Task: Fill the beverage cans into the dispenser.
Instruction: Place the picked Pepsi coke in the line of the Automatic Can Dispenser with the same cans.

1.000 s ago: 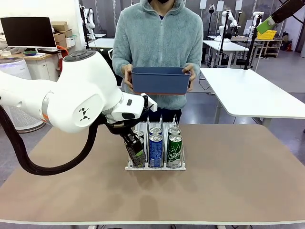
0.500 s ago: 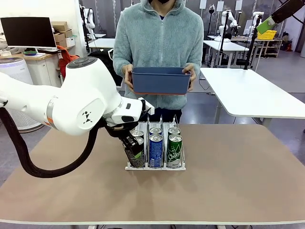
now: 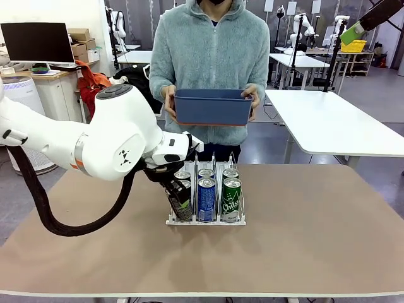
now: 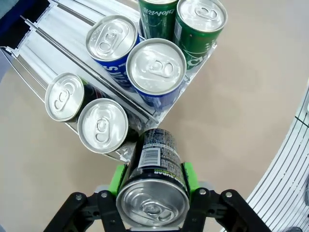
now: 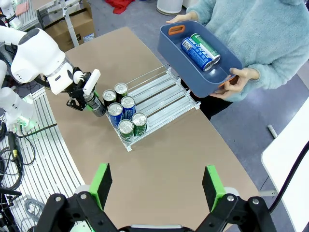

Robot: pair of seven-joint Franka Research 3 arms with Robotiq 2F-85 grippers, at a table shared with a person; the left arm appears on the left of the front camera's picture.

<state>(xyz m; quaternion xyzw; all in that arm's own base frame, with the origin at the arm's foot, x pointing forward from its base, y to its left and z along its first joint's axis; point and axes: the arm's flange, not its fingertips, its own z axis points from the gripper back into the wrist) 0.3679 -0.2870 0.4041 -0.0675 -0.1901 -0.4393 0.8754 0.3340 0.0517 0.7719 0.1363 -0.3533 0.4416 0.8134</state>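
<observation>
Risk: the can, tilted, may snag the wire of the rack or knock a standing can.
Cause: two cans fill the left lane's front.
Left tool: clenched on the can.
Right tool: released, high above the bench.
Can's place: 8 o'clock of the rack, at its front-left corner.
Can's look: slim, black-and-green, silver top, barcode.

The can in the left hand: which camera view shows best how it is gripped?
The left wrist view: the black-and-green can sits close up between the left hand's green pads. In the front view the hand partly hides it; in the right wrist view it is small and far off.
</observation>
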